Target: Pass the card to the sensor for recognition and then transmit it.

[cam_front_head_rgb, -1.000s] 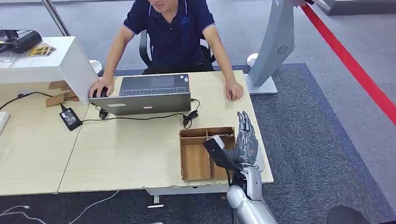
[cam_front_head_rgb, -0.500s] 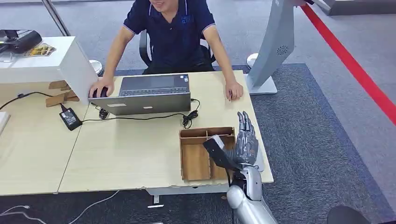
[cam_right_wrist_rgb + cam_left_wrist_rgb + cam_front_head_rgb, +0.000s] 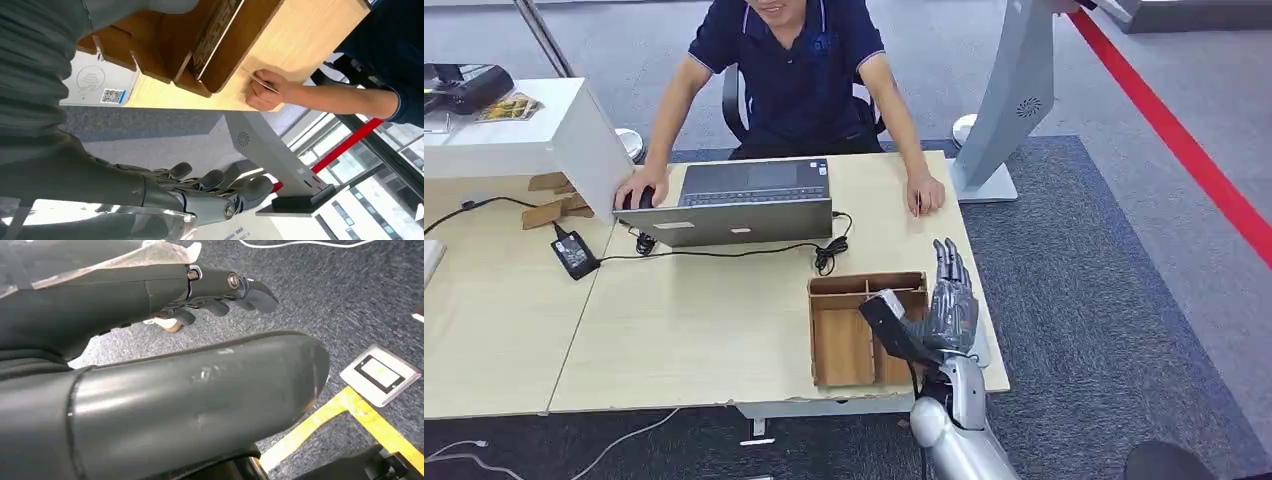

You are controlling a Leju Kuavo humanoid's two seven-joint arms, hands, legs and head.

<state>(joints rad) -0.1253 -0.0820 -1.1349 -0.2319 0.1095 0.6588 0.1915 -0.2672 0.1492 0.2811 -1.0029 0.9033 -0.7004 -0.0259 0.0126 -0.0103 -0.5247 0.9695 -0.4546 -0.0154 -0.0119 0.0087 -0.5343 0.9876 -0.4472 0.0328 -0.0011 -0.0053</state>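
My right hand (image 3: 946,305) hovers over the right end of a wooden tray (image 3: 844,345) near the table's front right corner, fingers straight and apart, holding nothing. In the right wrist view the same hand (image 3: 200,192) is spread open, with a white sensor pad (image 3: 97,86) bearing a QR code lying flat on the table beside the tray (image 3: 165,45). A person's hand pinches a thin card (image 3: 917,205) against the tabletop farther back; the card (image 3: 261,83) shows edge-on. My left hand (image 3: 215,295) hangs over the carpet with loosely curved fingers, holding nothing.
A person (image 3: 794,70) sits behind the table at a grey laptop (image 3: 744,205), with a black cable and power adapter (image 3: 574,252) in front. A grey kiosk stand (image 3: 1014,100) rises past the table's right end. A white box (image 3: 524,135) stands at the left.
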